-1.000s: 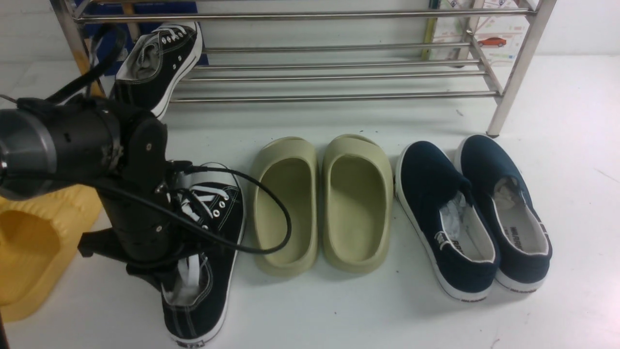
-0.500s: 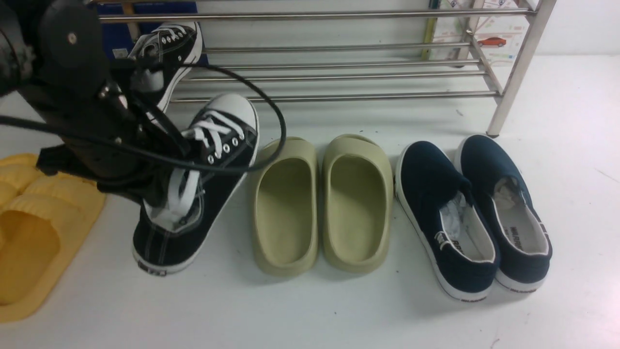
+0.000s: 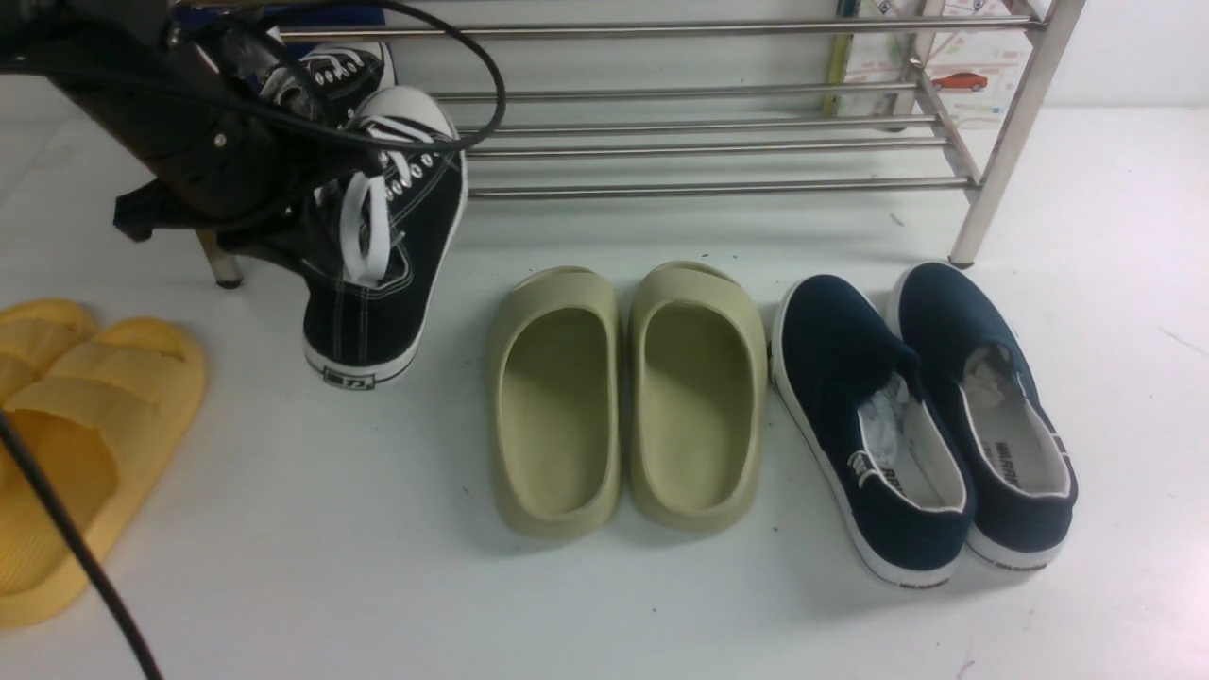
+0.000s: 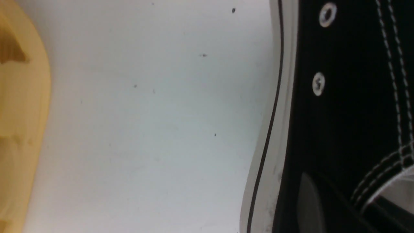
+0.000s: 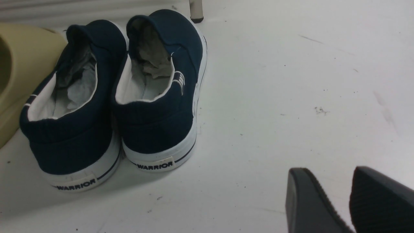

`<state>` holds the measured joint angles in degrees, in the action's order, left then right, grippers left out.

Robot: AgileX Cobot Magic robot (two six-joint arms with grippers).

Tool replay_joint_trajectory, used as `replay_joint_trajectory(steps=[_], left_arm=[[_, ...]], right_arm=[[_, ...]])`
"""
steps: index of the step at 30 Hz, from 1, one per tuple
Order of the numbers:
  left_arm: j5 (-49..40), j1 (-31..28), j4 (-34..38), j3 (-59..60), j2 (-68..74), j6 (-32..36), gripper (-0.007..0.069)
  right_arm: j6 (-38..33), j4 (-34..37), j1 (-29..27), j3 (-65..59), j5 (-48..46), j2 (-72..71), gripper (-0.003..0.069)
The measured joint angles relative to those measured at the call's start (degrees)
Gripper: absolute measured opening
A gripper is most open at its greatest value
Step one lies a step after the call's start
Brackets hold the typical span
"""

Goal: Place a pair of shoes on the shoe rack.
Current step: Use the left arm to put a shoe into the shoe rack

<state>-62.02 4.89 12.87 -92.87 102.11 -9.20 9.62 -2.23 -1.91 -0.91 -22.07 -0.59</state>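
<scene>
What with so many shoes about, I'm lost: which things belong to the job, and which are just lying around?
Part of the job:
lifted black sneaker
second black sneaker, behind it at the rack
shoe rack

Just lying about:
olive-green slides
navy slip-ons
yellow slides
</scene>
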Motion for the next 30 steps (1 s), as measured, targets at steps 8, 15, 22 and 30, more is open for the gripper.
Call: replay_joint_trajectory(steps=[8, 15, 22, 30], left_arm=[[-1.5, 0.0, 1.0, -13.8, 9.6, 1.3, -0.0013], [-2.1, 0.0, -0.8, -23.0, 17.0, 0.4, -0.0013], [-1.9, 0.0, -4.4, -28.0, 22.2, 0.2, -0.0013], [4.3, 0.0, -4.9, -29.4, 23.1, -0.9, -0.0013]], right_arm=[[0.0, 0.0, 0.0, 0.0, 0.0, 0.0, 0.0239], [0.0, 0.0, 0.0, 0.0, 0.0, 0.0, 0.0239], [0.0, 0.0, 0.0, 0.0, 0.0, 0.0, 0.0239], [0.0, 0.0, 0.0, 0.0, 0.0, 0.0, 0.0239]])
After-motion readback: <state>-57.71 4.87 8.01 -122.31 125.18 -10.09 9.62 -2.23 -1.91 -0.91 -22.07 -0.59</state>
